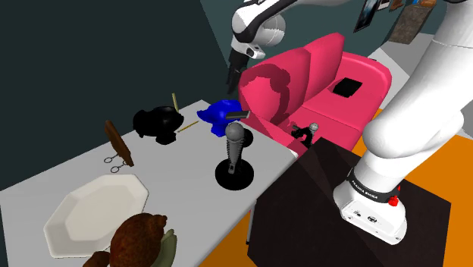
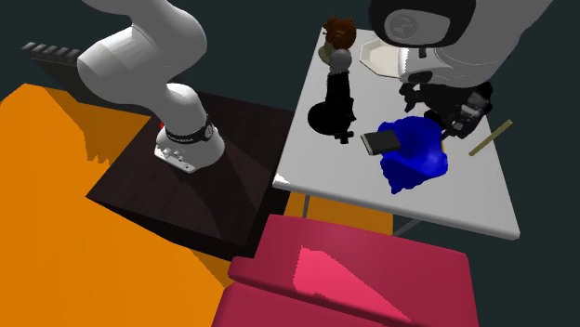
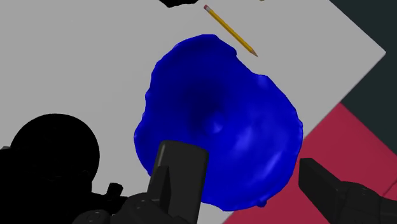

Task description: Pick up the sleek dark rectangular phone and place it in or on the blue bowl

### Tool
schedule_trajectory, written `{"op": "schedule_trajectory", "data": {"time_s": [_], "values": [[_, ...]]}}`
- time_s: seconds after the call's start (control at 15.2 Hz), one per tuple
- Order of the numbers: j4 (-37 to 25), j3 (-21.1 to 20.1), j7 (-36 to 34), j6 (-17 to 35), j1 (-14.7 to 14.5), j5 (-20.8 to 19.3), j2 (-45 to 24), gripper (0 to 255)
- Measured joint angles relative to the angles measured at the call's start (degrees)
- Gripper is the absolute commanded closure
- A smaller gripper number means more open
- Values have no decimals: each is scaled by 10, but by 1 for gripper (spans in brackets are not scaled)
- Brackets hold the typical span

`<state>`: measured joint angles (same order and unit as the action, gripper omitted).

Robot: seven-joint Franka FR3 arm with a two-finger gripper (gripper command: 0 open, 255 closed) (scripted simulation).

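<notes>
The blue bowl (image 1: 216,114) (image 2: 415,149) (image 3: 216,114) stands on the grey table (image 1: 61,186) near its far corner. The dark rectangular phone (image 1: 237,115) (image 2: 381,141) (image 3: 180,170) rests tilted on the bowl's rim, on the side toward the microphone. My gripper (image 1: 233,76) (image 3: 222,200) hangs above the bowl, clear of the phone. It is open, with its fingers apart and nothing between them. In the wrist view the right fingertip (image 3: 323,183) shows past the bowl's edge, over the pink armchair.
A microphone on a round base (image 1: 233,155) (image 2: 335,98) stands close beside the bowl. A pencil (image 3: 230,29), a black pot (image 1: 158,123), scissors (image 1: 115,161), a white plate (image 1: 95,212) and brown items share the table. A pink armchair (image 1: 318,83) adjoins the table's edge.
</notes>
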<state>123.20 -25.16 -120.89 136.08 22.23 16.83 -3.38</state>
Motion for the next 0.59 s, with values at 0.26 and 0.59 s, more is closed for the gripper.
{"op": "schedule_trajectory", "data": {"time_s": [0.26, 0.59], "values": [[-12, 5, 7, -44, 7, 9, 32, 0], [-12, 6, 9, -48, 8, 10, 35, 0]]}}
